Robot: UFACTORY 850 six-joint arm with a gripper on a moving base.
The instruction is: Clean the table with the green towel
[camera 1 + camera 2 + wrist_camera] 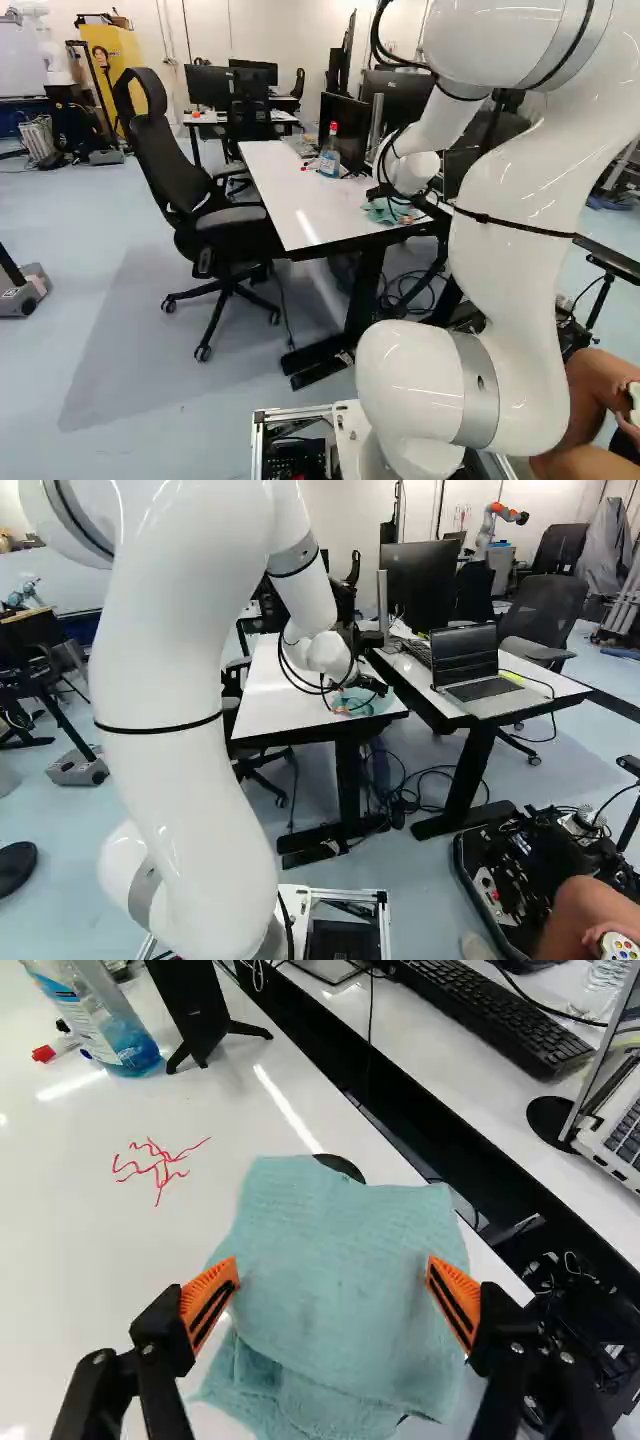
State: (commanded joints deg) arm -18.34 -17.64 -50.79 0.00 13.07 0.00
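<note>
My arm [515, 290] rises from its lowest joint [420, 455] at 5 o'clock in the left base view, arches high and bends down to my wrist [328, 652]. At 2 o'clock in the right base view, my gripper [358, 698] aims downward, its 2 fingers [167, 1332] spread wide, orange pads [455, 1303] facing.

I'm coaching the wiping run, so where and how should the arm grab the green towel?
Probably from above, pinching up its middle: the green towel lies low and folded on the white table, rumpled along one side. The gripper is open with a finger toward each side of the cloth, so closing should bunch the soft layers.
</note>
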